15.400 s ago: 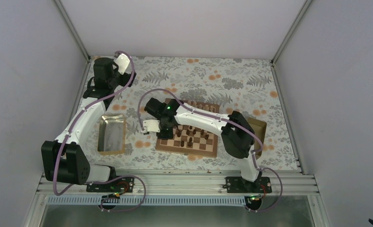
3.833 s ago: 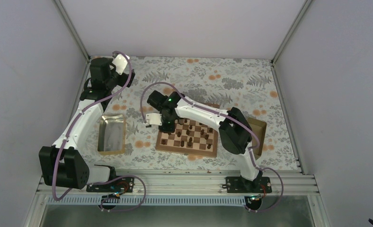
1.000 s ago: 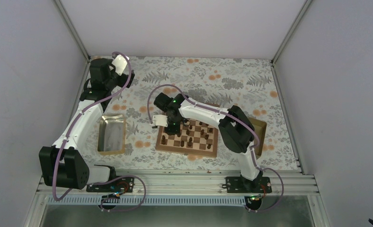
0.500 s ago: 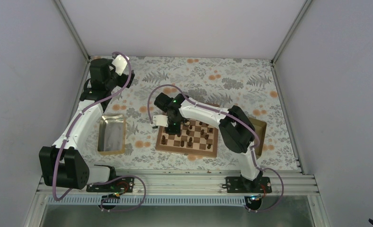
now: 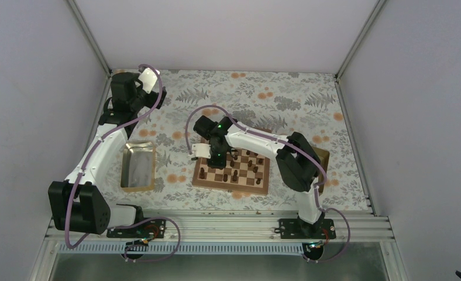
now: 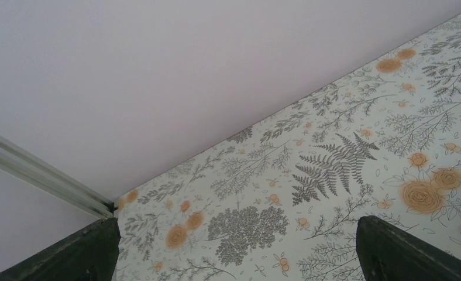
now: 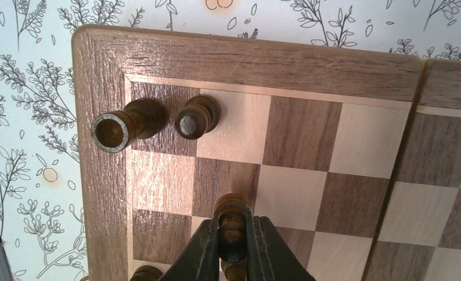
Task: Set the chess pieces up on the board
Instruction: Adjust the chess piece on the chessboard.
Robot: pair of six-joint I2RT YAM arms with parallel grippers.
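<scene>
The wooden checkered board [image 5: 264, 182] lies mid-table with several dark brown chess pieces [image 5: 235, 174] on it. My right gripper [image 7: 233, 246] is shut on a dark brown piece [image 7: 233, 225], held over the board's left part; it hangs over the board's left edge in the top view [image 5: 216, 157]. Two more dark pieces, a rook [image 7: 126, 124] and a pawn [image 7: 196, 116], stand in the board's corner squares [image 7: 99, 76]. My left gripper [image 5: 149, 79] is raised at the far left corner, open and empty, its fingertips [image 6: 88, 254] at the frame's bottom corners. No pale pieces show.
A rectangular metal tray [image 5: 138, 167] sits left of the board. Another tray [image 5: 322, 158] lies at the board's right, mostly hidden by my right arm. The floral cloth [image 6: 310, 170] covers the table; grey walls and an aluminium frame close it in.
My right gripper, with the piece in it, has shifted right from the board's left border onto its left squares. My left arm has not moved.
</scene>
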